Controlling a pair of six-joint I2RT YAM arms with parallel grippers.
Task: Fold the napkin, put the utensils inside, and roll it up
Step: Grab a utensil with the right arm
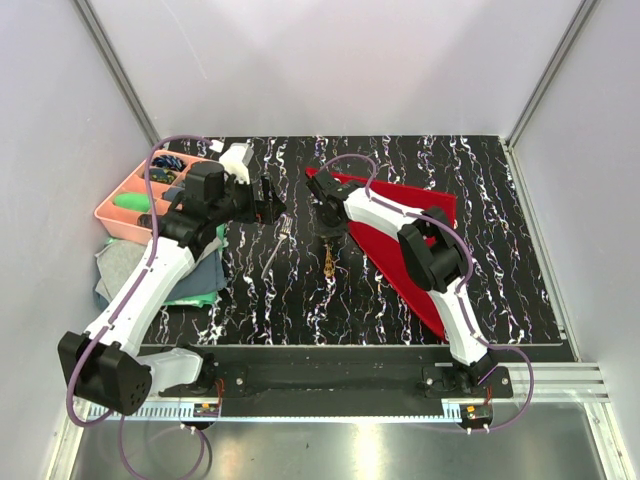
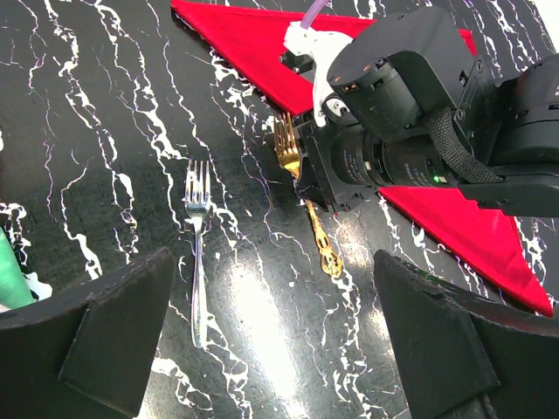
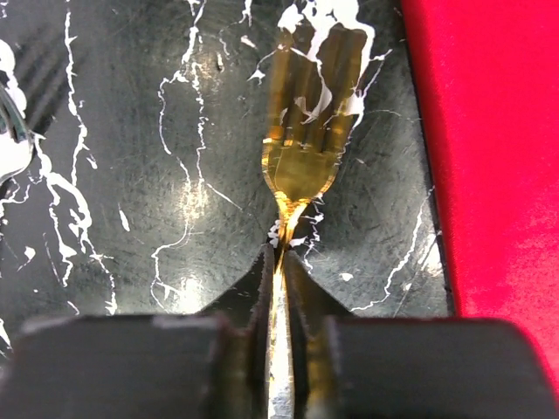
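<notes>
The red napkin (image 1: pixel 410 235) lies flat as a triangle right of the table's middle; it also shows in the left wrist view (image 2: pixel 253 39) and the right wrist view (image 3: pixel 489 157). The gold fork (image 1: pixel 330 262) lies just left of it. My right gripper (image 3: pixel 279 262) is shut on the gold fork's (image 3: pixel 306 148) neck, low at the table; the left wrist view shows it over the fork (image 2: pixel 319 236). The silver fork (image 1: pixel 278 245) lies further left on the table (image 2: pixel 197 262). My left gripper (image 2: pixel 271 340) is open and empty, raised near the silver fork's tines.
A pink tray (image 1: pixel 112 212) with small items stands at the back left. A pile of grey, green and blue cloths (image 1: pixel 130 270) lies in front of it, under the left arm. White walls close in the dark marbled table (image 1: pixel 480 170).
</notes>
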